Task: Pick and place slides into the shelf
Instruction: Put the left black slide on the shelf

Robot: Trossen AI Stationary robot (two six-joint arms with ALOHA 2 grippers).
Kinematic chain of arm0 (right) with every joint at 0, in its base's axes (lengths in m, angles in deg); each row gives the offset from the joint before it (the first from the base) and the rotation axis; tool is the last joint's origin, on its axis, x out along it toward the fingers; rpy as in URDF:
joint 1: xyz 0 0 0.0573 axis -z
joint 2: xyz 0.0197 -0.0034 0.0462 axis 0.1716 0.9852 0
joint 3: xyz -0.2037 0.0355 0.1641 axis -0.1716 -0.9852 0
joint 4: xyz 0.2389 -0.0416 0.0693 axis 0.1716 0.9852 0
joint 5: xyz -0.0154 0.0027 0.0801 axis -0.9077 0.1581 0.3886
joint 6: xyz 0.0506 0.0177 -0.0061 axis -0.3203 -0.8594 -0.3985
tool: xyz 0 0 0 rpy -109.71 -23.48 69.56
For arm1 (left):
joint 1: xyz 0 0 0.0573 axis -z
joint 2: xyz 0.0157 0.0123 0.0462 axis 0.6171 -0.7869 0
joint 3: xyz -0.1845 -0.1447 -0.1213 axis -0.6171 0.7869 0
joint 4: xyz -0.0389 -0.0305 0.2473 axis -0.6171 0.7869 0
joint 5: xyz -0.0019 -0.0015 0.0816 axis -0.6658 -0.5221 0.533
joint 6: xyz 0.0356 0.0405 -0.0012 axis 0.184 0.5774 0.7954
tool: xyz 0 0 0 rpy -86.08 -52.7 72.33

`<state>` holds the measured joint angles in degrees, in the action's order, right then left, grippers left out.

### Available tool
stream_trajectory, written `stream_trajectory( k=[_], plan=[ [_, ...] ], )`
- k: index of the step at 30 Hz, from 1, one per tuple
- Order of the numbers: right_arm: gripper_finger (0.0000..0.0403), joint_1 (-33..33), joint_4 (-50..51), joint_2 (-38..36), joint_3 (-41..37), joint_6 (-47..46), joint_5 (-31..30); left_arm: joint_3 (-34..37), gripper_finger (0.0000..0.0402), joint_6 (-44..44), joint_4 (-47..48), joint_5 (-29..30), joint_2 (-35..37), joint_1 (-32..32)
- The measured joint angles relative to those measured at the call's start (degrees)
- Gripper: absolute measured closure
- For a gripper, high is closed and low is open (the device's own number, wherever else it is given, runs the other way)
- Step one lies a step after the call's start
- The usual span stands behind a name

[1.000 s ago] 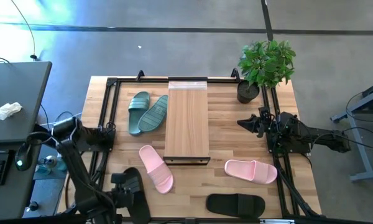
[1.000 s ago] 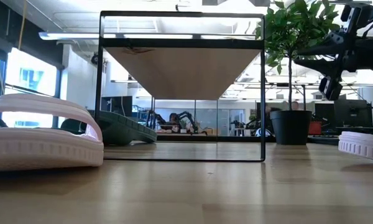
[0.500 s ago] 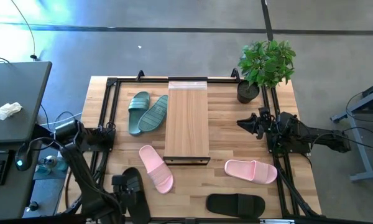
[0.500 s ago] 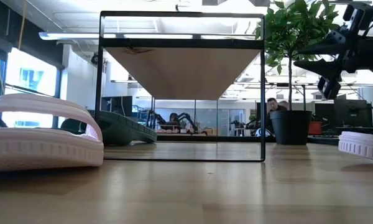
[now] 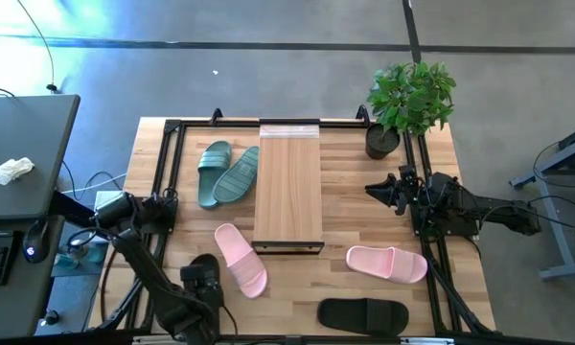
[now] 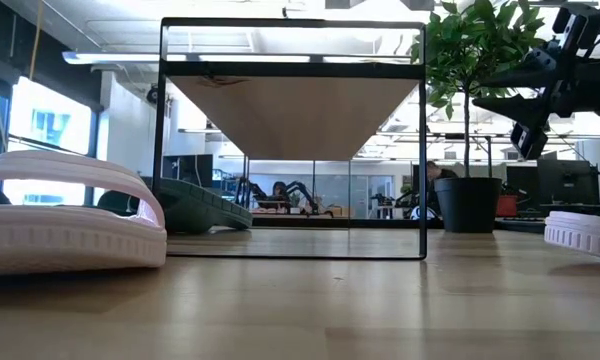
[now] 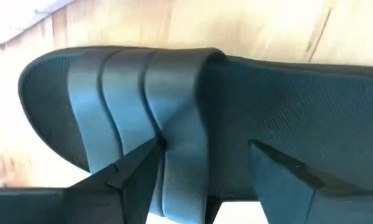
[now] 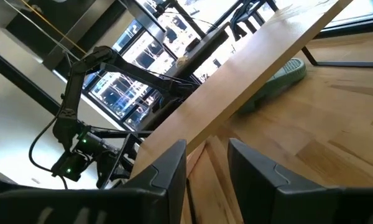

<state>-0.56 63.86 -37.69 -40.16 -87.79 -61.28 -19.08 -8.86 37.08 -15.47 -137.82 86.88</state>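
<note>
slides lie on the table point(image 5: 345, 153): the left gripper point(image 7: 205, 171) is spread over the strap of one black slide point(image 7: 193, 106) at the near left corner. right gripper point(image 8: 206, 163), slightly spread, hovers right of the shelf point(image 5: 288, 187), holding nothing

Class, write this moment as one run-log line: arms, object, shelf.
left gripper: open, fingers over strap of black rubber slide | right gripper: open, waiting beside potted plant | wood-topped black-framed shelf: no slides on top
</note>
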Motion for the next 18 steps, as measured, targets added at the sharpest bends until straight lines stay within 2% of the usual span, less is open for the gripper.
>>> stream_trajectory(
  k=[5,11,13,15,18],
  plan=[
    [0.0294,0.0,0.0,0.0,0.0,-0.3,0.1,0.0,0.0251,-1.5,2.4,-0.9,0.3,-0.1],
    [0.0294,0.0,0.0,0.0,0.0,-0.4,0.2,-0.1,0.0376,-1.2,3.6,-0.8,0.3,0.0],
    [0.0294,0.0,0.0,0.0,0.0,-0.4,0.2,-0.6,0.0391,-1.3,3.9,-0.3,0.3,0.0],
    [0.0294,0.0,0.0,0.0,0.0,-0.4,0.2,-1.6,0.0387,-1.2,4.8,0.4,0.3,0.2],
    [0.0294,0.0,0.0,0.0,0.0,-0.4,0.2,-5.8,0.0397,-0.5,9.2,2.3,0.1,0.9]
  ],
)
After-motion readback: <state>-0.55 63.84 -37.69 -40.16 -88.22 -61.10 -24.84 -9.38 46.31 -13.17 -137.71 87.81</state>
